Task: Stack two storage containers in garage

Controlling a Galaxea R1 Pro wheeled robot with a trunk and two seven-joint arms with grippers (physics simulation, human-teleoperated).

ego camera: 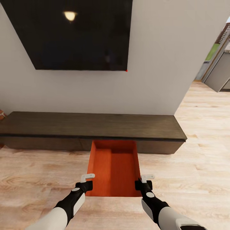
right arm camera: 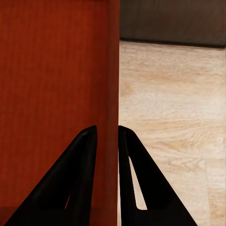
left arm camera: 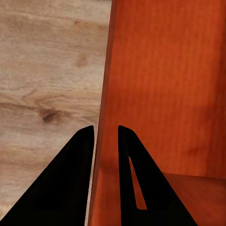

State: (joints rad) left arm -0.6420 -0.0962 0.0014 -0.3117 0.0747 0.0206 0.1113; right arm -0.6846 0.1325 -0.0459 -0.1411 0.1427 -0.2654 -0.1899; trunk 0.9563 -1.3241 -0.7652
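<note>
One orange-red storage container (ego camera: 113,169) hangs open-topped in front of me in the living room, its far end overlapping the front of the bench. My left gripper (ego camera: 87,183) is shut on its left side wall near the near corner. My right gripper (ego camera: 140,182) is shut on the right wall at the matching spot. In the left wrist view the black fingers (left arm camera: 80,155) straddle the thin wall of the container (left arm camera: 165,94), with my left gripper (left arm camera: 106,128) closed on it. In the right wrist view my right gripper (right arm camera: 107,127) pinches the container's wall (right arm camera: 52,84) the same way.
A long low dark bench (ego camera: 89,126) runs along the wall just beyond the container, under a black wall TV (ego camera: 73,32). Light wood-plank floor (ego camera: 198,166) stretches to the right toward an opening with a grey panel (ego camera: 220,73). A bit of red brick (ego camera: 2,114) shows at far left.
</note>
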